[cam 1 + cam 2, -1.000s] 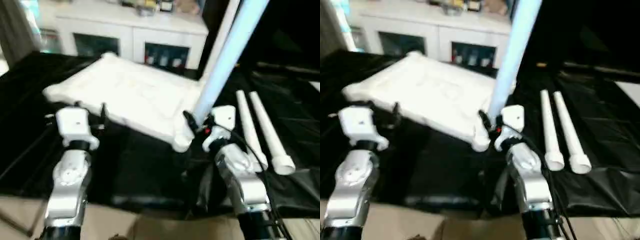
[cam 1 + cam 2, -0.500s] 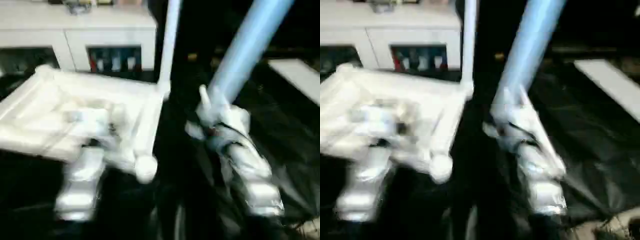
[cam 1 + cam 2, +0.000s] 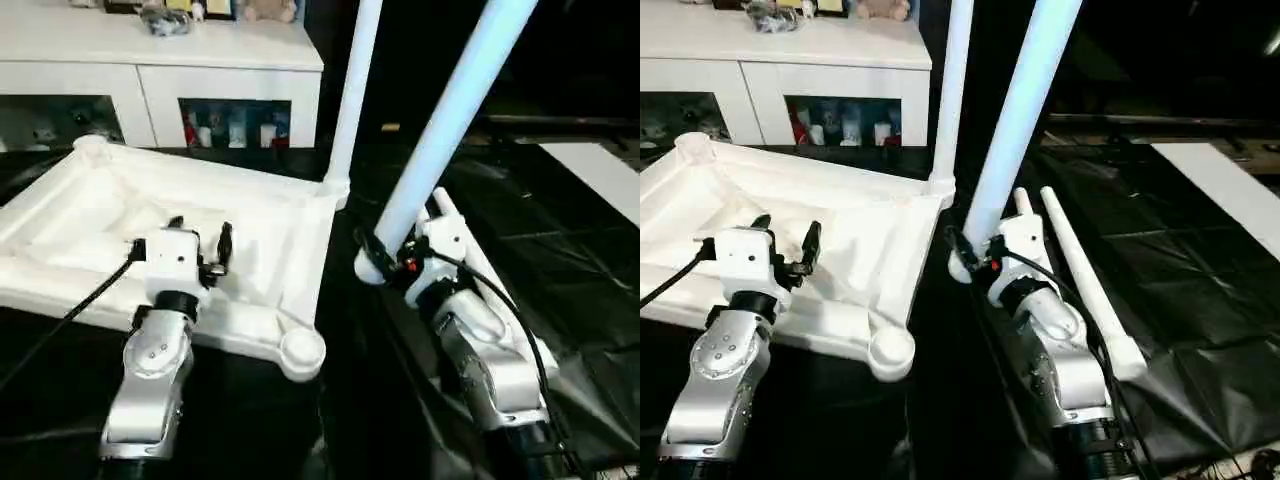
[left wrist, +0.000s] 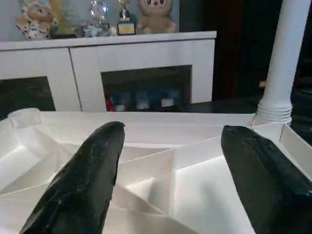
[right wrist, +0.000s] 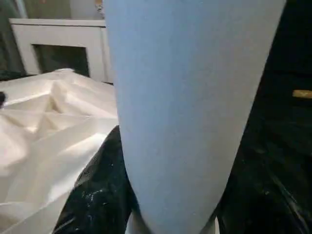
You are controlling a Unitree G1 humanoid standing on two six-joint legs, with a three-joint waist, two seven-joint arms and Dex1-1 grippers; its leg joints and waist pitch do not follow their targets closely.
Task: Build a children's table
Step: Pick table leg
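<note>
**One leg seated, second leg in hand, two waiting**

The tabletop (image 3: pixel 200 215) lies upside down on the black-draped desk (image 3: pixel 1200 300), its ribbed underside facing up. One leg (image 3: pixel 352 95) already stands upright in the tabletop's far right corner socket. The right end effector (image 3: pixel 975 255) pinches a second leg (image 3: pixel 1015 120) near its lower end, holding it tilted just beside the tabletop's right edge, not yet in any socket. The near right corner socket (image 3: pixel 302 347) is empty and is likely the next target. Two more legs (image 3: pixel 1085 285) lie side by side on the desk, to the right of the tabletop. The left end effector (image 3: pixel 200 240) hovers over the tabletop with fingers (image 4: pixel 83 180) spread, holding nothing. By this reckoning, three legs remain to be fitted.
</note>
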